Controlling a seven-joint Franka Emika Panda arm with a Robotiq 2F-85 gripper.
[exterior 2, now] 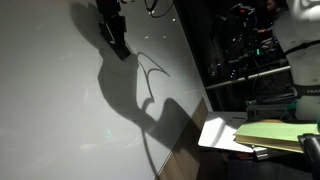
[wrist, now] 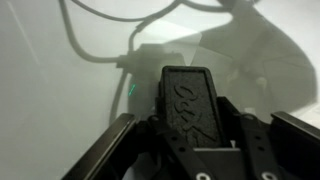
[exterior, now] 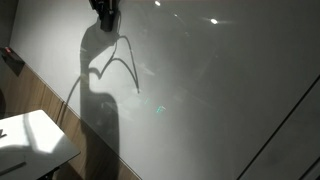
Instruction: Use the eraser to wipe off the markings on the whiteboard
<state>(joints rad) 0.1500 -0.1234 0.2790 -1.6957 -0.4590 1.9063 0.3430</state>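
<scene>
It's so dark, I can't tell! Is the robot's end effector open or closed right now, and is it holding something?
End effector: closed, holding the eraser.

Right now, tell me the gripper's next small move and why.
Probably ease the eraser forward onto the whiteboard: the gripper is shut on it, face toward the board, but contact isn't clear, and a small greenish mark lies just beside it.
</scene>
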